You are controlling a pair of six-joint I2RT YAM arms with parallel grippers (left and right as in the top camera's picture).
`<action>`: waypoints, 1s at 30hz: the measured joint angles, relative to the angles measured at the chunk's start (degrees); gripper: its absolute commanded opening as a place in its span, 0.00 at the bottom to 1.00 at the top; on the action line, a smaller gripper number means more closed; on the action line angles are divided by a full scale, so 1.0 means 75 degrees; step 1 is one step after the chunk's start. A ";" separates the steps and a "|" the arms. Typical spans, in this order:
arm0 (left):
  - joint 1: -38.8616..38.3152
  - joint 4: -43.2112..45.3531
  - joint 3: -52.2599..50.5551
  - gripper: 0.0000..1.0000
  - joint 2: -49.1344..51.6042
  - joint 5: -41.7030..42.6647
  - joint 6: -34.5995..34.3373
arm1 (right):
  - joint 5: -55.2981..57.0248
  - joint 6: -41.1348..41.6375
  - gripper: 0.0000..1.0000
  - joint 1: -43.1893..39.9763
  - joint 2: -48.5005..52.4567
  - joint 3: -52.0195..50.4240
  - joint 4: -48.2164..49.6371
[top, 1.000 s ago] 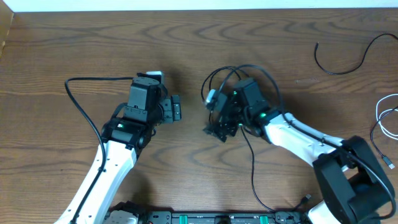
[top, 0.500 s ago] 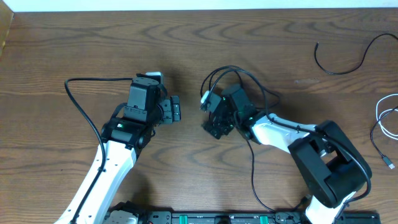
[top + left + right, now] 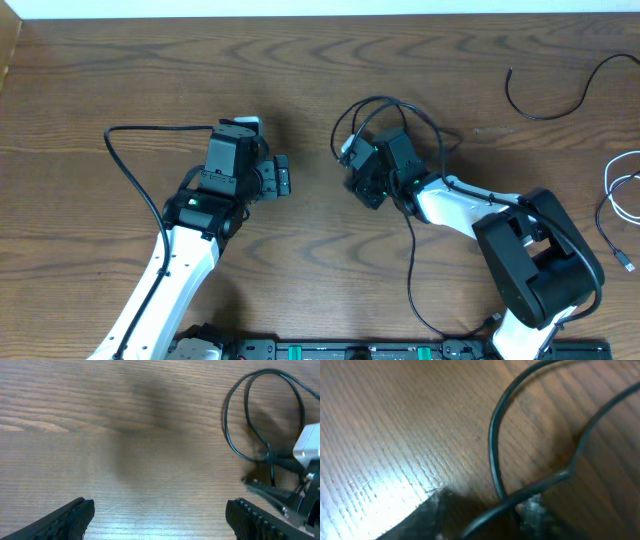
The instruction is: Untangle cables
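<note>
Left claw point(image 3: 160, 511) spread wide; right claw point(image 3: 361, 183) low at the black cable point(image 3: 491, 445), its grip impossible to tell.

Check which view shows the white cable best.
Overhead. Only there does the white cable appear: it curves along the right edge of the table, with its far side cut off by the frame. Neither wrist view catches any of it; both are aimed at the middle of the table.
</note>
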 measured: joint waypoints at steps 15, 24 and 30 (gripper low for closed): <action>0.0000 -0.0079 0.0000 0.89 0.0000 0.0000 0.0000 | -0.0058 0.1072 0.01 -0.0181 0.0079 0.0125 0.0863; 0.0000 -0.0102 0.0000 0.89 0.0000 0.0029 -0.0003 | -0.0055 0.1606 0.01 -0.0947 0.0184 0.2562 -0.0344; 0.0000 -0.0102 0.0000 0.89 0.0000 0.0087 0.0000 | -0.0006 0.1384 0.01 -0.1198 0.0184 0.4549 -0.1373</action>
